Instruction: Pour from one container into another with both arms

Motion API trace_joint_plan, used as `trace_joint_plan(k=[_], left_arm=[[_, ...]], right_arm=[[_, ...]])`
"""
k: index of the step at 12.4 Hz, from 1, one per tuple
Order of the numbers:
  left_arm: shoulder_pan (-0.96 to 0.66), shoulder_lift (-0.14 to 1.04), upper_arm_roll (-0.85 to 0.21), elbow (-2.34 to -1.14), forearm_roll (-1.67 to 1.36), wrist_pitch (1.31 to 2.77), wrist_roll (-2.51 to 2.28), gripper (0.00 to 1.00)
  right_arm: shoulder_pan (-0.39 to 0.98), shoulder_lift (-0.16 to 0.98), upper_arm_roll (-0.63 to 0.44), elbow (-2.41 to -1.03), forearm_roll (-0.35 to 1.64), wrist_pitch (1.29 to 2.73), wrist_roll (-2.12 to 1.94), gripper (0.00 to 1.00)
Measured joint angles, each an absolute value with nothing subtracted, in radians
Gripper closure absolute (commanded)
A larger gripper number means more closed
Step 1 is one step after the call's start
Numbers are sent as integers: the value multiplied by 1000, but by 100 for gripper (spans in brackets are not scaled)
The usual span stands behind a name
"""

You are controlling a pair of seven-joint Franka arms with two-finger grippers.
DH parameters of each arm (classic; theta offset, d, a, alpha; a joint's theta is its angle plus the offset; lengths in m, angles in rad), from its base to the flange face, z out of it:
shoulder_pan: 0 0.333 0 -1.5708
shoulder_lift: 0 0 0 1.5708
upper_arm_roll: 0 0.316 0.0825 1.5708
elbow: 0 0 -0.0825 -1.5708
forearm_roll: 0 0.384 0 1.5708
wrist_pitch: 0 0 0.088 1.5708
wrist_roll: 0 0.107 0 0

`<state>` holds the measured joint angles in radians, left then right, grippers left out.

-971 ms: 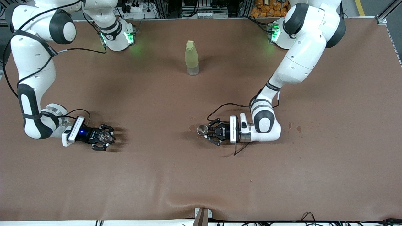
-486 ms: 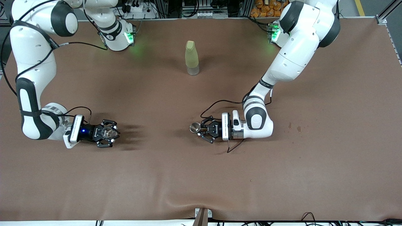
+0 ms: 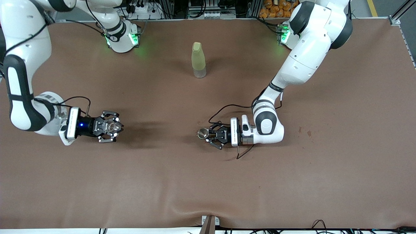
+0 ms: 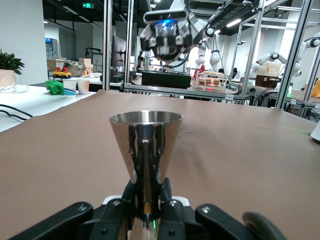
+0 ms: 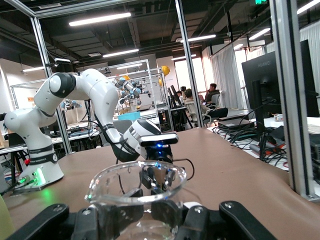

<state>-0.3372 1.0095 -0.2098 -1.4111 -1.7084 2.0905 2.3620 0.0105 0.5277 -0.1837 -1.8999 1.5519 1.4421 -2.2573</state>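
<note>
Front view: unlabelled glass cup point(image 3: 111, 126) in right hand point(image 3: 110, 127), metal cup point(image 3: 203, 133) in left hand point(image 3: 213, 134).

Robotics lab, aluminium frame posts point(image 5: 286, 95), other robot arms point(image 4: 265, 57), monitor point(image 5: 263, 82), ceiling strip lights point(image 5: 98, 19)

surface: brown table point(image 3: 208, 182) | on it: 1 yellow-green bottle point(image 3: 198, 60)
</note>
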Motion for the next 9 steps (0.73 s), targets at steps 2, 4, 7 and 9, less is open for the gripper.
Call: trace_joint_plan(k=[2,4,7,9], left_arm=[[-337,1009,-208,-1411,-1708,2093,2362,100],[-338,1008,-209,-1409,-1711,2113,2362,100],[-349,1006,-215,-1409,-1757,2120,2363,100],[-379,1005,-216,-1409,-1809,2122,2391,100]], right_arm=[[41,445,-186,-1973,1552,1488,-2214,100],[71,383,-187,-2031,1556,1525,-2188,100],[127,321,-188,-2099,1608,1595,-2176,100],[167,308,-188,-2123,1648,1620,-2175,100]])
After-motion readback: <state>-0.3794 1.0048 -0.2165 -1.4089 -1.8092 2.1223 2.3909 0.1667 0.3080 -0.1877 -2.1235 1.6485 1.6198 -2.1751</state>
